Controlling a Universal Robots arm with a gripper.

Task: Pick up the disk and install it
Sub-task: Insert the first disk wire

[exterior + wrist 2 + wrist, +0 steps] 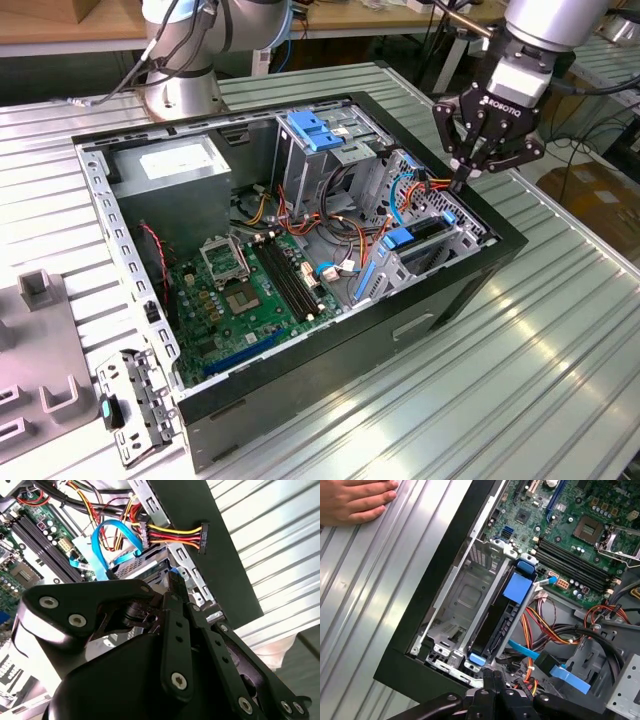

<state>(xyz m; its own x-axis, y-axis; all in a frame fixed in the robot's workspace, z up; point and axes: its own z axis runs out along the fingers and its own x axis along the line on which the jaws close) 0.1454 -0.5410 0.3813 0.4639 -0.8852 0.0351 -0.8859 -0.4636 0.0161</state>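
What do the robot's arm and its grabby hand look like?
The arm is smooth silver-grey, with rounded joints. Its gripper is black metal with white lettering, round silver screws and two thin, jointed black fingers.

1. White lettering, a maker's mark, crosses the body of the gripper (pixel 461 178), which hangs above the right rim of the computer case (pixel 450 290).
2. A white sticker (pixel 178 160) on the grey power-supply box (pixel 200 190), inside the case, carries print too small to read.
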